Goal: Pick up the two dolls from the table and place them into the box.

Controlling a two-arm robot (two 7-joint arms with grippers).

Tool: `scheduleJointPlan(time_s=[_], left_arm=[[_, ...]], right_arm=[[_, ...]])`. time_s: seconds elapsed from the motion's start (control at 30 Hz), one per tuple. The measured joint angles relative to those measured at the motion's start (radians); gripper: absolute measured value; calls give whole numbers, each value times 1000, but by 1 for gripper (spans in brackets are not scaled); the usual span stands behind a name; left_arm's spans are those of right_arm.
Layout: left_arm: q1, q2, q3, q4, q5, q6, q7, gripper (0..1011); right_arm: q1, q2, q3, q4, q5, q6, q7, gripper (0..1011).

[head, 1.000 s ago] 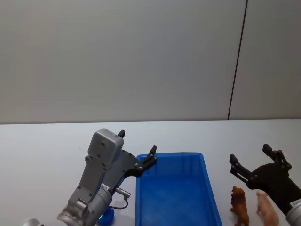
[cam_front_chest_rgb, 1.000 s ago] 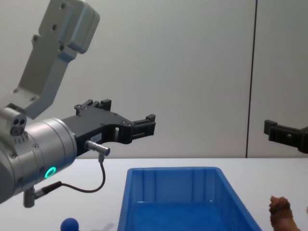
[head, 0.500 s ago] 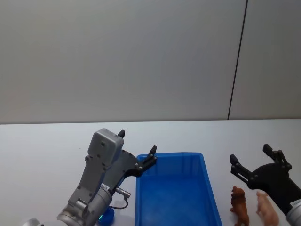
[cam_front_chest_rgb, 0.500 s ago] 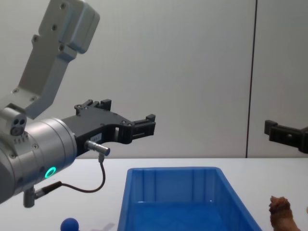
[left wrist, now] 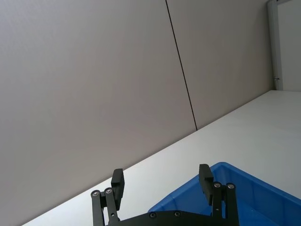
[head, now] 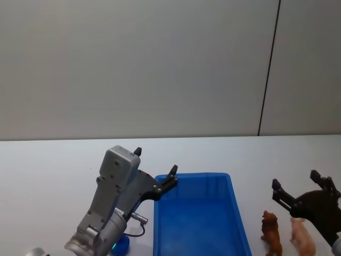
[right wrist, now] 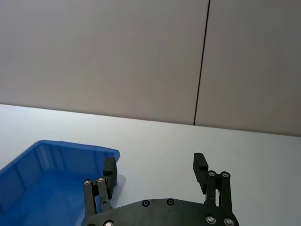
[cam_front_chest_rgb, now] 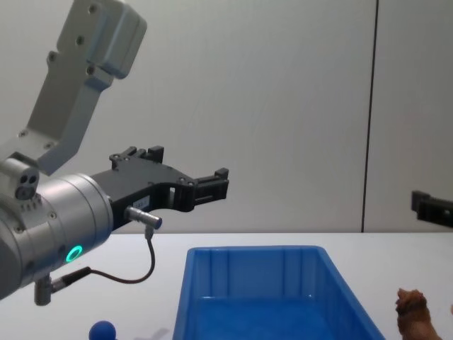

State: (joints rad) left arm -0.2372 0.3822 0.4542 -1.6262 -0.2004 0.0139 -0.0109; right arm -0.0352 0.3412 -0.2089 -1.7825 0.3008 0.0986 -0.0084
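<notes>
The two dolls stand on the white table to the right of the box: a small brown figure and a pale pink one beside it. The box is a bright blue bin with nothing showing inside. My right gripper hangs open in the air over the dolls, holding nothing; one of its fingers shows at the chest view's right edge. Over the box's left rim my left gripper is held open and empty.
A small blue ball lies on the table left of the box, under my left arm. A grey wall with a dark vertical seam stands behind the table. In the right wrist view the box's corner lies off to one side.
My right gripper has shifted to the right, away from the box, still open. The left arm, the dolls and the box have not moved.
</notes>
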Motion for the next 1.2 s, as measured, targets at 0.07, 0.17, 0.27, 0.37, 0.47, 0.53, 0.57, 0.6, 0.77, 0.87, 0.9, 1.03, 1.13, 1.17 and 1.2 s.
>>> scheduleJointPlan(time_s=[0.07, 0.17, 0.27, 0.37, 0.47, 0.53, 0.57, 0.6, 0.77, 0.87, 0.9, 1.03, 1.13, 1.17, 1.2], left_arm=[[0, 0, 0, 0, 0, 0, 0, 1001], [0, 0, 0, 0, 0, 0, 0, 1001], [0, 0, 0, 0, 0, 0, 0, 1001], [0, 0, 0, 0, 0, 0, 0, 1001], [0, 0, 0, 0, 0, 0, 0, 1001], [0, 0, 0, 0, 0, 0, 0, 1001], [0, 0, 0, 0, 0, 0, 0, 1001], [0, 0, 0, 0, 0, 0, 0, 1001], [0, 0, 0, 0, 0, 0, 0, 1001], [0, 0, 0, 0, 0, 0, 0, 1001], [0, 0, 0, 0, 0, 0, 0, 1001], [0, 0, 0, 0, 0, 0, 0, 1001], [0, 0, 0, 0, 0, 0, 0, 1001], [0, 0, 0, 0, 0, 0, 0, 1001], [0, 0, 0, 0, 0, 0, 0, 1001]], right_arm=[[-4, 2, 2, -3, 1, 11, -11, 1001], [-12, 5, 6, -6, 2, 30, -28, 1001], [-24, 9, 11, -9, 4, 57, -50, 1001], [-34, 12, 14, -11, 5, 77, -67, 1001], [-45, 16, 17, -13, 5, 95, -80, 1001], [-49, 17, 18, -13, 5, 100, -84, 1001], [-55, 19, 19, -13, 5, 107, -88, 1001], [-61, 21, 21, -13, 5, 114, -93, 1001], [-77, 25, 23, -10, 4, 130, -97, 1001], [-86, 27, 23, -4, 1, 135, -95, 1001], [-88, 27, 23, -2, 0, 136, -94, 1001], [-96, 28, 22, 8, -6, 142, -86, 1001], [-101, 27, 20, 17, -12, 145, -79, 1001], [-104, 27, 19, 23, -16, 147, -76, 1001], [-105, 26, 18, 26, -17, 147, -74, 1001]])
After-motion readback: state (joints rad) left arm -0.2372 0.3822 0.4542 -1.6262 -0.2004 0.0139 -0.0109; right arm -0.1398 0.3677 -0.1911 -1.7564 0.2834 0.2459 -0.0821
